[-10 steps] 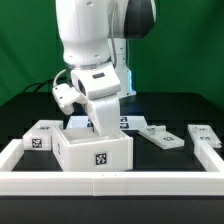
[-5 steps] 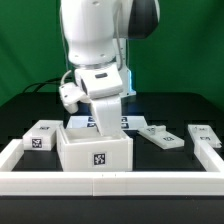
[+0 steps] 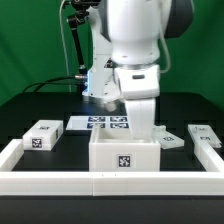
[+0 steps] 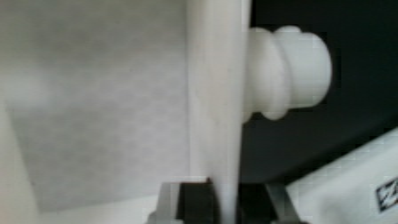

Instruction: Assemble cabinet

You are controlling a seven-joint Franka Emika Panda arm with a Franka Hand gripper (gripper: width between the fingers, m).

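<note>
The cabinet box, a large white open-topped box with a square tag on its front, stands just behind the front rail, a little to the exterior view's right of centre. My gripper reaches down at the box's top edge and is shut on one of its walls. In the wrist view the thin white wall runs between my two fingers, with my gripper closed on it. A round white knob sticks out of the wall's outer side. A smaller white tagged block lies at the exterior view's left.
The marker board lies behind the box. Two flat white tagged pieces lie at the exterior view's right. A low white border rail runs along the front and sides.
My arm and the cabinet box held in it have moved toward the exterior view's right along the front rail. The marker board now shows behind the box.
</note>
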